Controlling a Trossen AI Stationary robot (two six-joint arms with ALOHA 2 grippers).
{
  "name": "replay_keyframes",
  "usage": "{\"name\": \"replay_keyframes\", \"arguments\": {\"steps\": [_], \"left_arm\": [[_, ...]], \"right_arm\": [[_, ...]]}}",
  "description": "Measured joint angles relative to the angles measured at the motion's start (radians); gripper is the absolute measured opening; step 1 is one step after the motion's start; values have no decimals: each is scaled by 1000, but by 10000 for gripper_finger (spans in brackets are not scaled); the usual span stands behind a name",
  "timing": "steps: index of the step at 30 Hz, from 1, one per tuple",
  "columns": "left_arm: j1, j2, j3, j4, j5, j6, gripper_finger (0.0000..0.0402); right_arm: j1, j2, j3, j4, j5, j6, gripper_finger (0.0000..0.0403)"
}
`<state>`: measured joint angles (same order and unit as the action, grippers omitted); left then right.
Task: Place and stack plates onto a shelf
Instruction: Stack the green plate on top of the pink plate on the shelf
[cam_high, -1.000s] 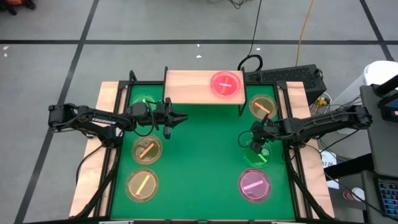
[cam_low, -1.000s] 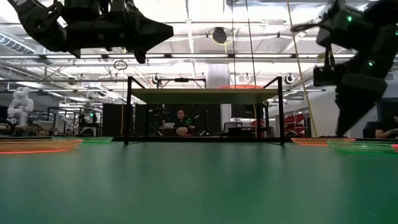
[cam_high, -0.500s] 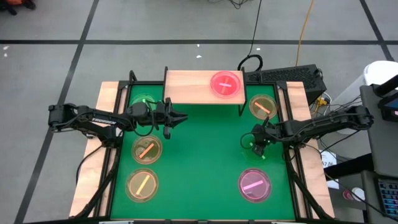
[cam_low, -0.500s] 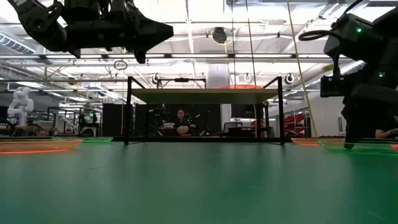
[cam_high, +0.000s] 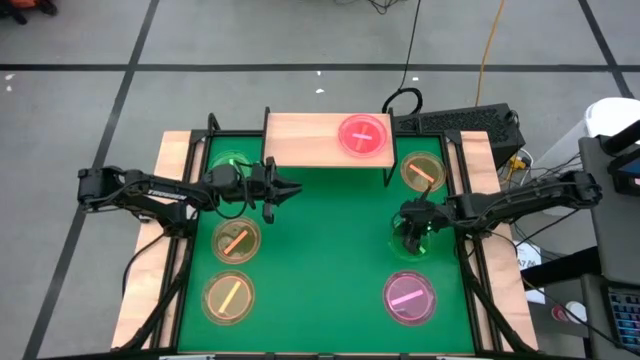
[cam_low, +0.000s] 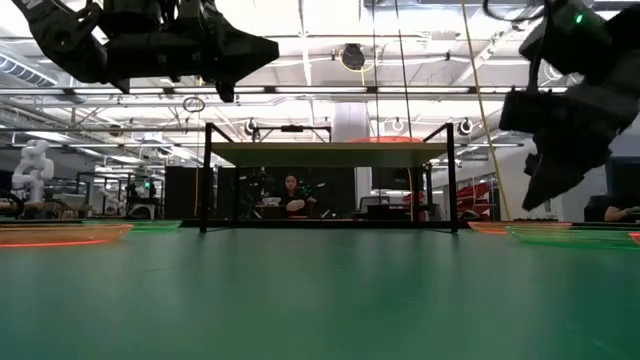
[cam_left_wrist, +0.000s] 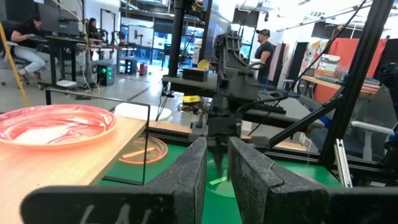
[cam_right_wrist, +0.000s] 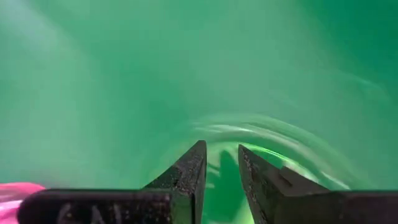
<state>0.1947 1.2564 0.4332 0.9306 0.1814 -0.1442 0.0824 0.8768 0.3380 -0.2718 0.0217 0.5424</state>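
The light-wood shelf (cam_high: 300, 140) stands at the table's far edge and carries one pink plate (cam_high: 363, 135) on its right part. My right gripper (cam_high: 410, 236) hangs tilted just above a green plate (cam_high: 414, 250) lying flat on the green table top. Its fingers are a narrow gap apart, and the plate's rim (cam_right_wrist: 292, 149) shows past them. In the low view its tips (cam_low: 530, 202) are clear of that plate (cam_low: 570, 236). My left gripper (cam_high: 296, 188) hovers level in front of the shelf's left end, with a narrow gap (cam_left_wrist: 217, 152) between its fingers and nothing in it.
An amber plate (cam_high: 423, 171) lies right of the shelf and a pink one (cam_high: 409, 297) near the right front. Two amber plates (cam_high: 236, 239) (cam_high: 228, 297) lie on the left. A green plate (cam_high: 232, 160) sits partly under my left arm. The table's middle is bare green mat.
My right gripper dipped down to the green plate, then rose and tipped, ending clear above it. The plate stayed flat on the table and slid a little toward the table's left.
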Motion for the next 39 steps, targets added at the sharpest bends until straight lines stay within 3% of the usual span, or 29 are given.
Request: {"name": "replay_keyframes", "arguments": {"steps": [8, 13, 20, 28, 39], "left_arm": [[0, 0, 0, 0, 0, 4, 72], [0, 0, 0, 0, 0, 3, 72], [0, 0, 0, -24, 0, -9, 72], [0, 0, 0, -24, 0, -14, 72], [-1, 0, 0, -25, 0, -17, 72]], "right_arm": [[193, 134, 153, 0, 108, 9, 80], [299, 261, 239, -141, 208, 70, 80], [426, 418, 290, -173, 189, 231, 80], [453, 515, 337, -264, 270, 250, 80], [457, 521, 415, -339, 341, 211, 72]]}}
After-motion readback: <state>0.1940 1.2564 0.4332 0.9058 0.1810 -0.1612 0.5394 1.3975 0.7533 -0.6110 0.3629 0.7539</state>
